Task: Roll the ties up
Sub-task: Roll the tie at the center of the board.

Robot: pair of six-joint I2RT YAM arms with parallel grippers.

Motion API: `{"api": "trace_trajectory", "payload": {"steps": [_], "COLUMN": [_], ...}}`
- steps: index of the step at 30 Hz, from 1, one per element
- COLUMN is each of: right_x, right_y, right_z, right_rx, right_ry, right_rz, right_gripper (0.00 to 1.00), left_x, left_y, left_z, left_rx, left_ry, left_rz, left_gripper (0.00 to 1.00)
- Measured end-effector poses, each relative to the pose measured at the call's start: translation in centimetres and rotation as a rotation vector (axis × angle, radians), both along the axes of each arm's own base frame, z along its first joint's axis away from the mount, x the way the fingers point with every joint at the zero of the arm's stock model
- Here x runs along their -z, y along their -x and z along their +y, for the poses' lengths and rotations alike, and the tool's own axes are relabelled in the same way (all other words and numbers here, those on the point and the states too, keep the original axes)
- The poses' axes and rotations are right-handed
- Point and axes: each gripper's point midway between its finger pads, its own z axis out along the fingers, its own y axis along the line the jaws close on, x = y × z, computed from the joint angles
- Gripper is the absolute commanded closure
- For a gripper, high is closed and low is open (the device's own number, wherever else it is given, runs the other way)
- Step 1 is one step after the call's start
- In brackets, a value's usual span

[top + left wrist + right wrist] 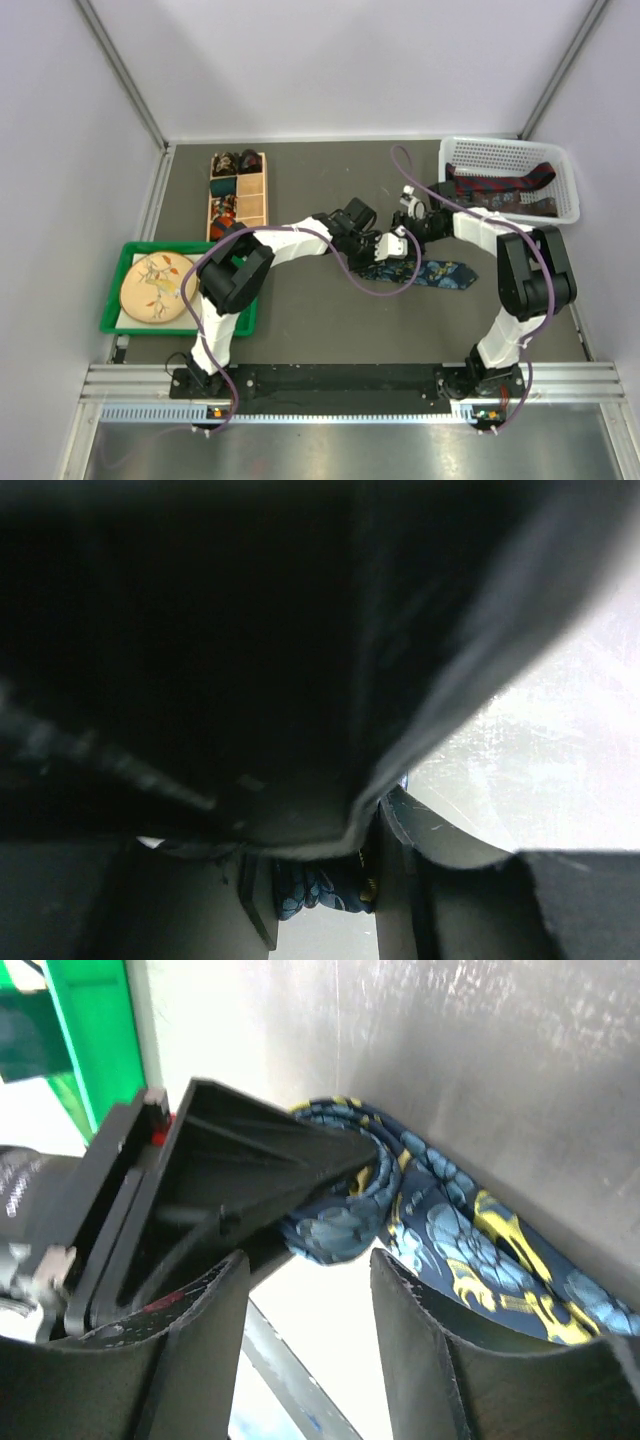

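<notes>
A dark blue tie (440, 273) with a blue and yellow floral print lies on the grey table just right of centre. My left gripper (388, 246) is at its left end and shut on a folded bunch of the fabric. That bunch shows between the fingers in the left wrist view (312, 890); a dark shape blocks the rest of that view. My right gripper (408, 212) hovers just behind, open and empty. In the right wrist view its fingers (420, 1360) stand apart beside the tie (450, 1250) and the left gripper's black body (220, 1180).
A white basket (560, 160) at the back right holds dark red and navy ties (500, 188). A wooden compartment box (255, 205) at the back left holds small coiled ties (224, 185). A green tray (110, 300) with a round plate sits at the left.
</notes>
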Motion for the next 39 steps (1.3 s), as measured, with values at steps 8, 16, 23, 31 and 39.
{"api": "trace_trajectory", "payload": {"steps": [8, 16, 23, 31, 39], "right_x": [1.9, 2.1, 2.6, 3.2, 3.6], "right_y": [0.0, 0.0, 0.0, 0.1, -0.1], "right_z": [1.0, 1.6, 1.3, 0.2, -0.7], "right_rx": [0.04, 0.027, -0.013, -0.02, -0.005], "right_ry": [-0.017, -0.01, 0.043, 0.123, 0.203], "right_rz": [0.115, 0.131, 0.115, 0.079, 0.073], "right_gripper": [0.58, 1.0, 1.0, 1.0, 1.0], "left_x": [0.1, 0.2, 0.3, 0.0, -1.9], "left_y": [0.0, 0.0, -0.3, 0.2, 0.4], "left_z": [0.1, 0.3, 0.3, 2.2, 2.6], "left_rx": [-0.004, -0.008, -0.033, -0.089, -0.071], "left_ry": [-0.01, -0.02, -0.018, 0.073, 0.212], "left_rz": [0.002, 0.003, 0.011, 0.116, 0.116], "left_gripper": [0.69, 0.61, 0.25, 0.01, 0.01]}}
